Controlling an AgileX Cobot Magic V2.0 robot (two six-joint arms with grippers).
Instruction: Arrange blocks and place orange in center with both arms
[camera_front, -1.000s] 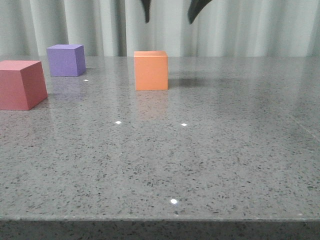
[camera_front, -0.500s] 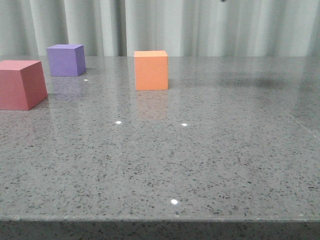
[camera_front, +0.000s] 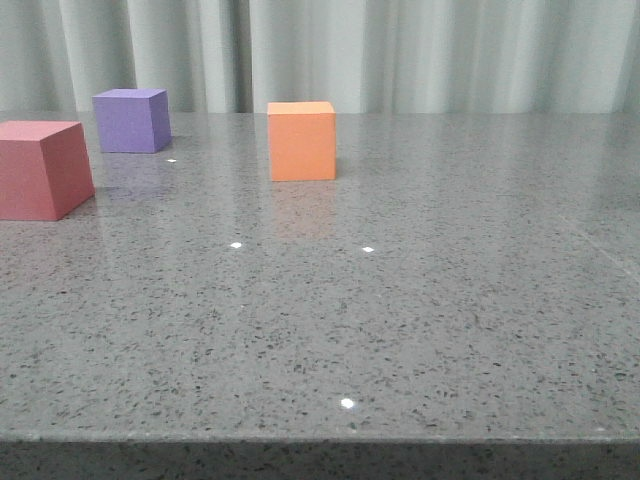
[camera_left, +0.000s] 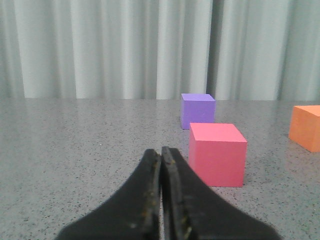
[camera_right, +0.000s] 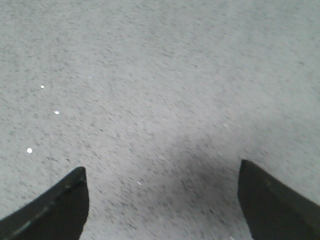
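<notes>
The orange cube (camera_front: 302, 140) stands on the grey speckled table near the far middle. The purple cube (camera_front: 131, 120) is at the far left. The pinkish-red cube (camera_front: 42, 169) is nearer, at the left edge. No gripper shows in the front view. In the left wrist view my left gripper (camera_left: 161, 151) is shut and empty, low over the table, just short of the pinkish-red cube (camera_left: 217, 153); the purple cube (camera_left: 197, 110) is behind it and the orange cube (camera_left: 306, 127) off to the side. My right gripper (camera_right: 162, 175) is open over bare tabletop; no cube shows there.
A pale pleated curtain (camera_front: 400, 55) hangs behind the table's far edge. The table's front edge (camera_front: 320, 438) runs along the bottom of the front view. The grey tabletop (camera_front: 450, 260) stretches right of the orange cube.
The right gripper's fingertips, seen above the orange cube a second ago, rose out of the top of the front view. Its shadow right of the cube has faded. The cubes have not moved.
</notes>
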